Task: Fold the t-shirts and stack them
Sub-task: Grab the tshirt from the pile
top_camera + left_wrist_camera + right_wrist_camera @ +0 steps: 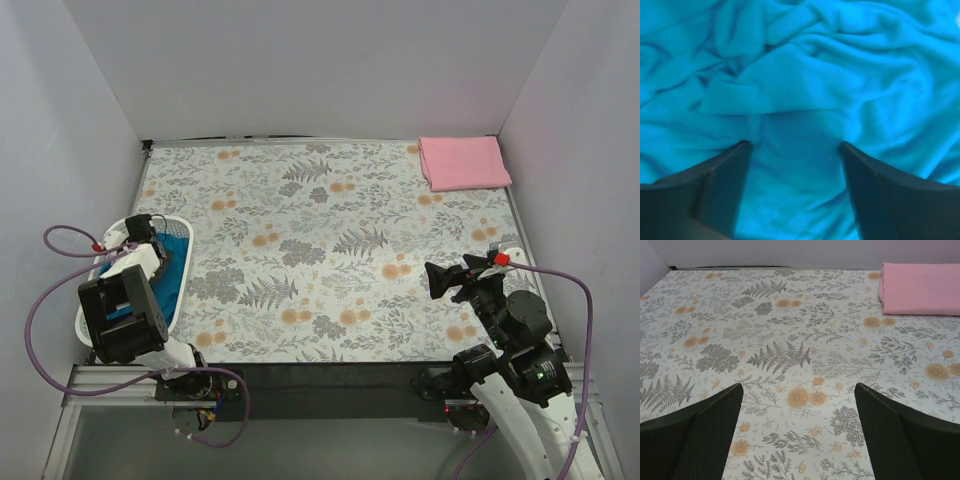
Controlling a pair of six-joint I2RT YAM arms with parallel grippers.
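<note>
Two t-shirts lay well apart on the floral-patterned table [330,250]. The pink shirt [463,162] sat folded flat in the far right corner. The teal-blue shirt [178,262] lay crumpled inside the white lattice basket [186,232] at the table's left edge. The left gripper [795,145] pointed down into that basket, its jaws apart, with rumpled teal cloth spread under and between the fingertips; whether they touched it could not be told. The right gripper [797,387] hovered over bare table near the right front, jaws spread wide and holding nothing.
</note>
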